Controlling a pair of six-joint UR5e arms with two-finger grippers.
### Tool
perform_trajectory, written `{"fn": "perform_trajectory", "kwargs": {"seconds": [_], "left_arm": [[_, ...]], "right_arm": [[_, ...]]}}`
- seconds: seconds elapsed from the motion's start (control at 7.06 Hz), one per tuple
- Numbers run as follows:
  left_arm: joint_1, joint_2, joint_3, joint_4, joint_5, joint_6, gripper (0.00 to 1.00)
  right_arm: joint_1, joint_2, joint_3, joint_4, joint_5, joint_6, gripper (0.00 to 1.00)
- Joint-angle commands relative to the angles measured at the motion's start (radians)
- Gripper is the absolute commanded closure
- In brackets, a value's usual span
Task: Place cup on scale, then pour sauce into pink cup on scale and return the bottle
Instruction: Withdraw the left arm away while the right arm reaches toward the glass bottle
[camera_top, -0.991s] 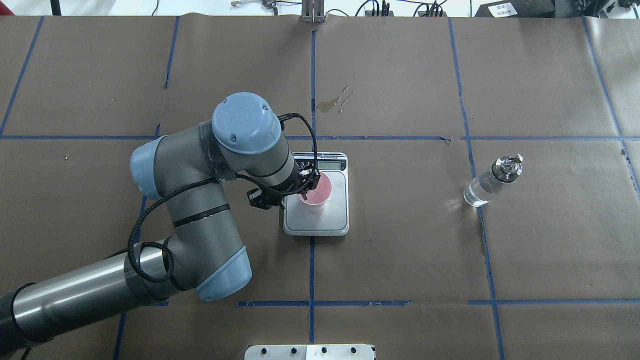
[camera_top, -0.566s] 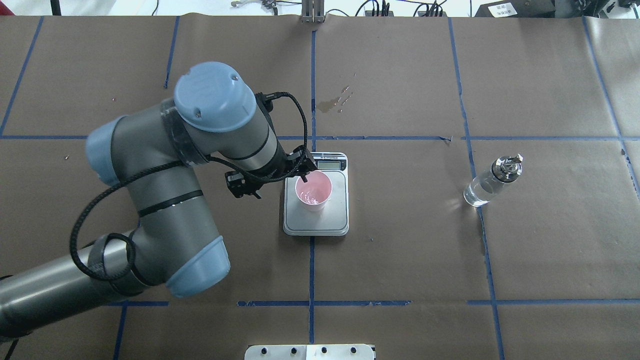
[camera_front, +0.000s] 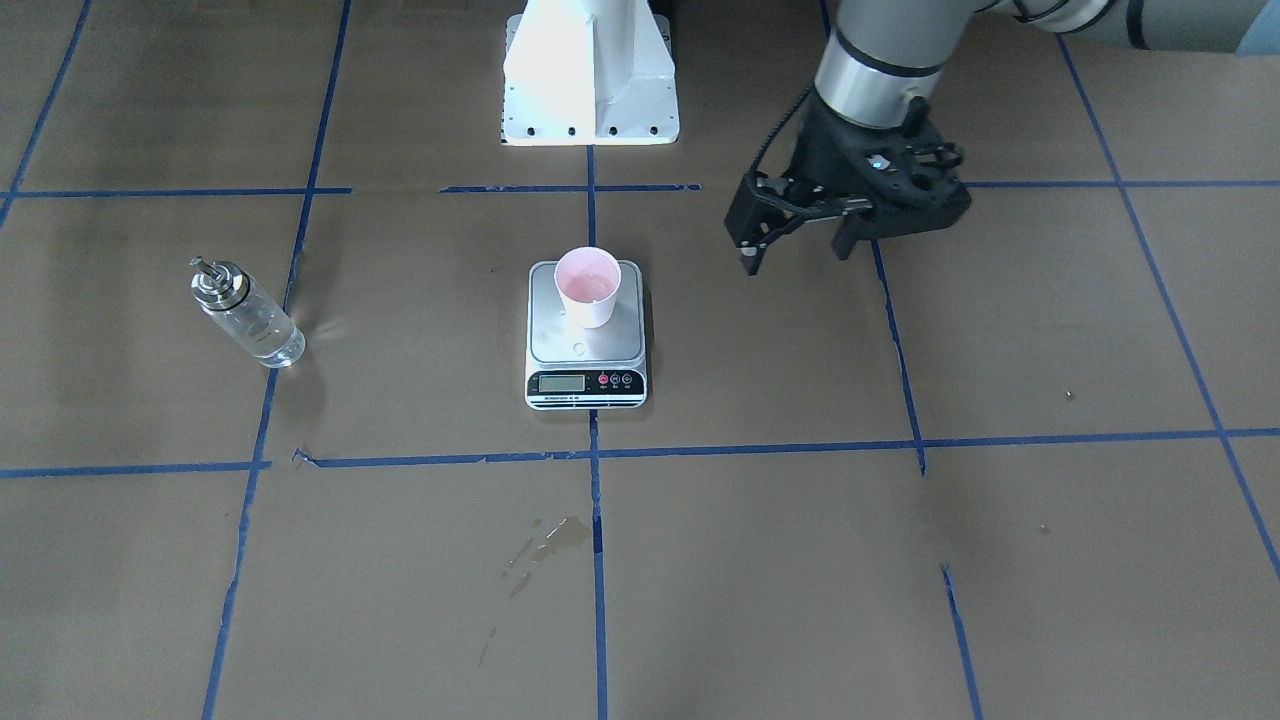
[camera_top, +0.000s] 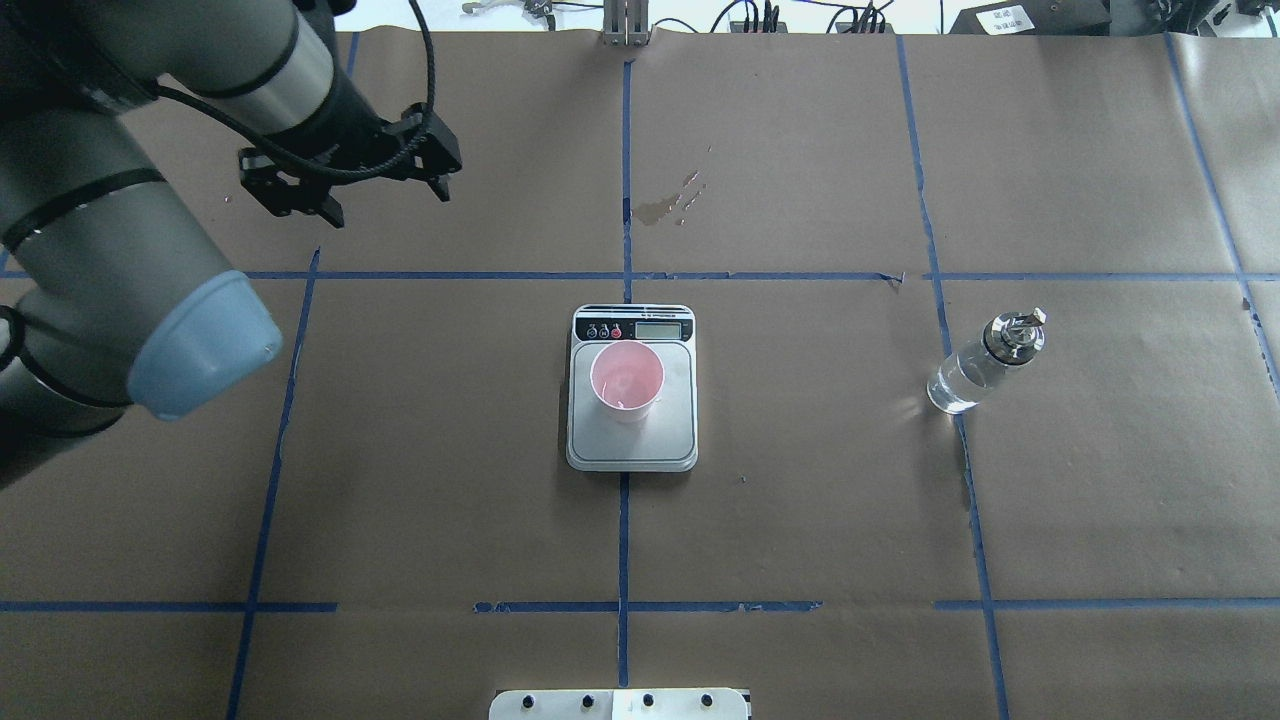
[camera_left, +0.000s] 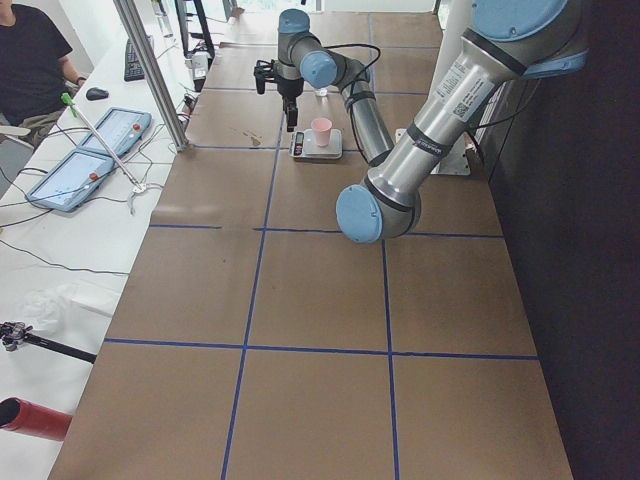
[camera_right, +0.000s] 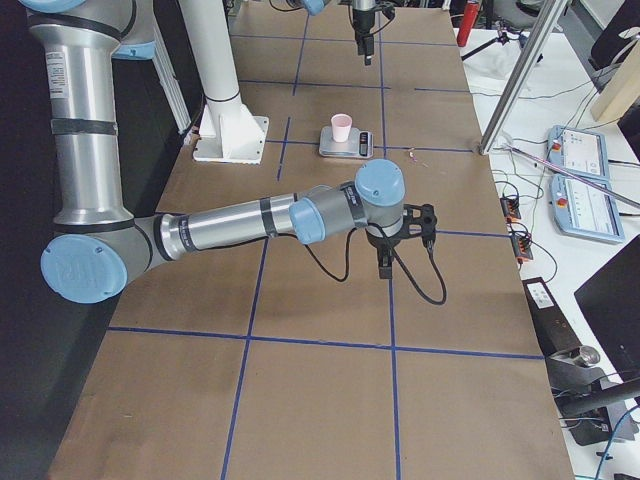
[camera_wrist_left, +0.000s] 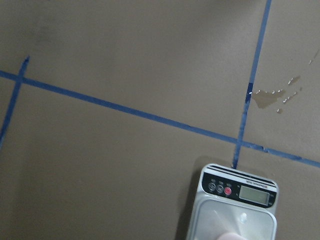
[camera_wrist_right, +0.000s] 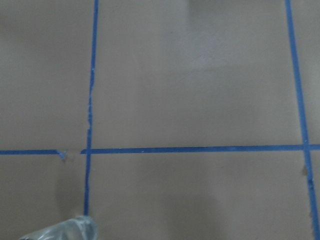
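Hovering spread and empty toward the far-left corner, our left gripper (camera_top: 386, 207) clears the cup (camera_top: 627, 381) on the scale (camera_top: 672, 432) for pouring; our right gripper is open and empty.

Even bright light, wrist views blurred

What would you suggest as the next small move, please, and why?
Probably bring the right gripper toward the bottle: the cup already stands on the scale, and the left gripper is open and clear.
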Motion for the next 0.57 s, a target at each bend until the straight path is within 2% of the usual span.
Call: {"fn": "perform_trajectory", "kwargs": {"seconds": [0.0,0.14,0.42], "left_arm": [[-0.101,0.093,-0.028,0.003,-0.001,0.185,0.00],[-0.122,0.095,-0.028,0.003,-0.001,0.193,0.00],[-0.142,0.092,-0.037,0.005,-0.001,0.196,0.00]], "right_arm": [[-0.200,-0.052,0.219,0.001,-0.117,0.294,0.00],[-0.327,-0.058,0.304,0.004,-0.223,0.443,0.00],[-0.422,-0.062,0.397,0.014,-0.330,0.570,0.00]]}}
